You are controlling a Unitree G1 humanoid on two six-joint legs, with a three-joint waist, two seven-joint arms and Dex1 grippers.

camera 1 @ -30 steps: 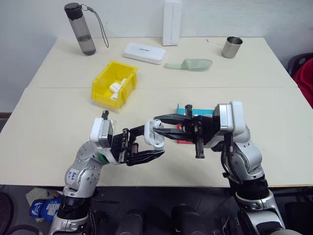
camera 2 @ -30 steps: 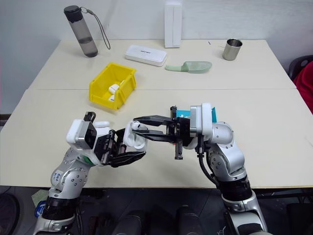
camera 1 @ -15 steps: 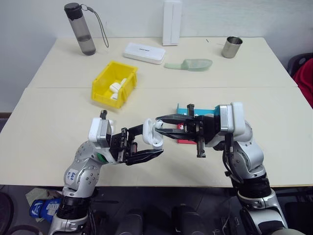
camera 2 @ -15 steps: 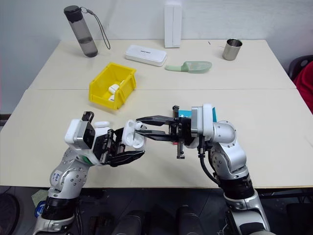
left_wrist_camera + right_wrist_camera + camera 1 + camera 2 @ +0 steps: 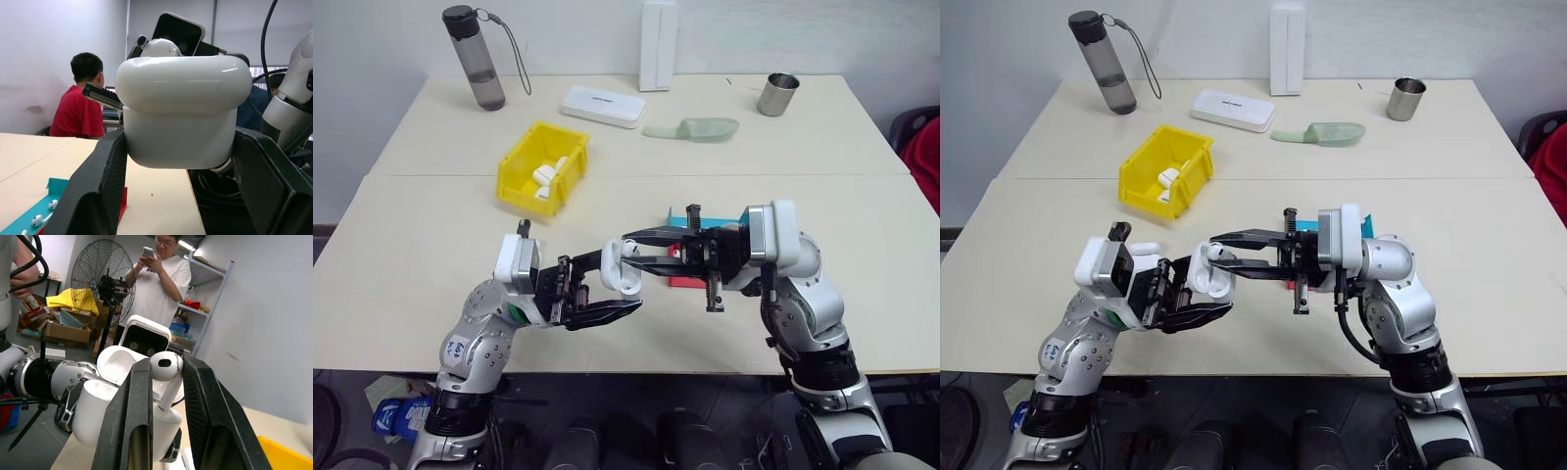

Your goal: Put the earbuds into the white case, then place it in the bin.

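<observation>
Little differs from a second ago: the left gripper (image 5: 619, 291) still clamps the small glossy white case (image 5: 619, 273), lid open, above the beige table (image 5: 431, 235). The right gripper (image 5: 628, 251) still pinches a tiny white stemmed earbud (image 5: 166, 367) at the case's mouth. The bright yellow plastic bin (image 5: 542, 168) sits well apart.

The beige table (image 5: 431, 211) carries the yellow bin (image 5: 542, 168), a grey bottle (image 5: 475, 59), a flat white box (image 5: 601, 106), a green scoop (image 5: 695, 128), a metal cup (image 5: 777, 95) and a teal tray (image 5: 677, 217).

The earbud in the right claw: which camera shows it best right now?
The right wrist view: the earbud sits pinched between the right claw's fingers, its stem pointing down into the open white case. In the head views it is a tiny white speck at the claw tips. In the left wrist view, its rounded top peeks over the case lid.
</observation>
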